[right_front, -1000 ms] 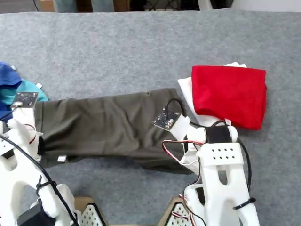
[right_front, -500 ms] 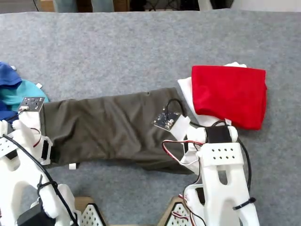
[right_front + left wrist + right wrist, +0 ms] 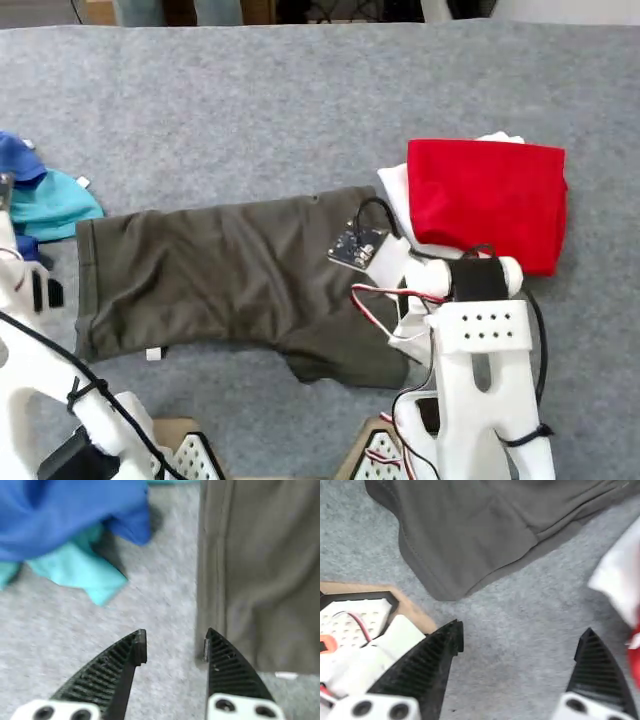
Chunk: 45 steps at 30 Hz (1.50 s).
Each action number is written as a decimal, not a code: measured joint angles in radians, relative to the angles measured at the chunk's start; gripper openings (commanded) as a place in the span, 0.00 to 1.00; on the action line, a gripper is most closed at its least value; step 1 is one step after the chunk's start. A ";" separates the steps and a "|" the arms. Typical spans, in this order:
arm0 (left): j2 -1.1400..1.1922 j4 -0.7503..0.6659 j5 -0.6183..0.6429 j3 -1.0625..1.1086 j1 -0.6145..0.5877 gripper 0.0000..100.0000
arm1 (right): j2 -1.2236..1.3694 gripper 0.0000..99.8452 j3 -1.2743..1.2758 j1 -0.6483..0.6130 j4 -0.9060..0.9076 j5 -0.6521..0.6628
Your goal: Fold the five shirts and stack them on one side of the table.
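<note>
Olive shirt [image 3: 230, 275] lying flat and long across the desk [image 3: 250, 100] (near corner rumpled), red shirt [image 3: 487, 200] folded square to the right, atop what seems a folded white shirt [image 3: 398, 205], blue shirt [image 3: 18, 160] and teal shirt [image 3: 55, 203] bunched at left edge.

One olive shirt [image 3: 220, 270], one red shirt [image 3: 487, 200], one white shirt [image 3: 397, 207], one blue shirt [image 3: 20, 160] and one teal shirt [image 3: 55, 205].

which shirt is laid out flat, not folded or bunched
The olive-grey shirt mid-table. The red shirt sits folded on the white shirt; the blue shirt and teal shirt are bunched.
</note>
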 measured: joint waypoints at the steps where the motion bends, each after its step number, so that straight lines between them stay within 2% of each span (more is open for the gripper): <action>1: 0.000 0.000 0.020 -0.008 0.018 0.17 | 0.000 0.15 -0.021 0.000 0.000 0.003; 2: 0.000 0.000 0.049 -0.011 0.044 0.13 | 0.005 0.04 -0.043 -0.002 -0.006 0.003; 3: 0.000 0.000 0.083 -0.017 0.077 0.09 | 0.015 0.01 -0.064 -0.018 -0.025 -0.003; 5: 0.000 -0.002 0.149 -0.023 0.152 0.02 | 0.063 0.09 -0.106 -0.051 -0.084 -0.051; 10: 0.017 -0.126 0.276 -0.021 0.353 0.03 | 0.281 0.01 -0.245 -0.127 -0.258 -0.247; 15: 0.181 -0.281 0.387 -0.020 0.427 0.03 | 0.592 0.01 -0.446 -0.209 -0.330 -0.358; 25: 0.431 -0.442 0.411 -0.074 0.436 0.03 | 1.155 0.01 -0.933 -0.238 -0.342 -0.506; 30: 0.644 -0.476 0.411 -0.167 0.436 0.03 | 1.364 0.01 -1.137 -0.219 -0.342 -0.514; 34: 0.778 -0.477 0.411 -0.232 0.436 0.03 | 1.493 0.01 -1.272 -0.169 -0.272 -0.514; 40: 0.796 -0.480 0.411 -0.256 0.384 0.03 | 1.686 0.01 -1.475 -0.075 -0.236 -0.514; 45: 0.807 -0.483 0.413 -0.278 0.348 0.03 | 1.818 0.01 -1.683 -0.066 -0.135 -0.514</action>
